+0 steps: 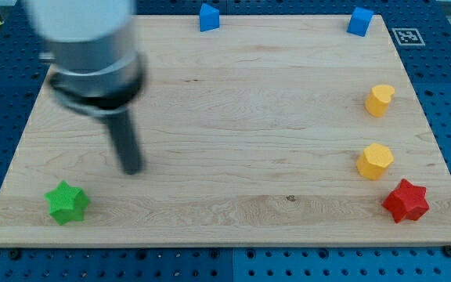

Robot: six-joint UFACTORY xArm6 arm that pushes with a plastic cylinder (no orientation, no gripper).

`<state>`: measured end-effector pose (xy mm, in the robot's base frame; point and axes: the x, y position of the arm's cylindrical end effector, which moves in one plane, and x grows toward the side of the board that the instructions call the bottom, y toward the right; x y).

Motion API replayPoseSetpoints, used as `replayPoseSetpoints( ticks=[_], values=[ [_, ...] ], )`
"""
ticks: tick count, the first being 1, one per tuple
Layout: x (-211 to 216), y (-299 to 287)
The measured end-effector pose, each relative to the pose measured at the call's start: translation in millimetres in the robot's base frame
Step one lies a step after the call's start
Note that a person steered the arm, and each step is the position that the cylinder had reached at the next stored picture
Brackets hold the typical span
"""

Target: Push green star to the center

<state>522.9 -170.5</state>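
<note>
green star (pixel 67 203) near the bottom-left corner of the wooden table (pixel 225 117), just in from the bottom edge, flat on the wood. my tip (pixel 132 169) up and to the right of it, apart, not touching. no jaws here at all, only a bare rod, so nothing to open or close.

likely light, rigid plastic, sliding easily on smooth wood. no gripping possible; only pushing. star points apt to make it spin if struck off-centre, so best met in the notch on its lower-left side, pressing through its middle toward the table centre.

elsewhere: 2 blue blocks (pixel 208 16) (pixel 359 21) at the top edge, a yellow heart-like block (pixel 380 99) and yellow hexagonal block (pixel 375 160) along the right edge, red star (pixel 405 200) near the bottom-right corner. all well clear of the path.
</note>
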Motion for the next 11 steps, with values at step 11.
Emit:
replayPoseSetpoints(
  ticks=[11],
  values=[
    [-0.8,137.8]
  ],
)
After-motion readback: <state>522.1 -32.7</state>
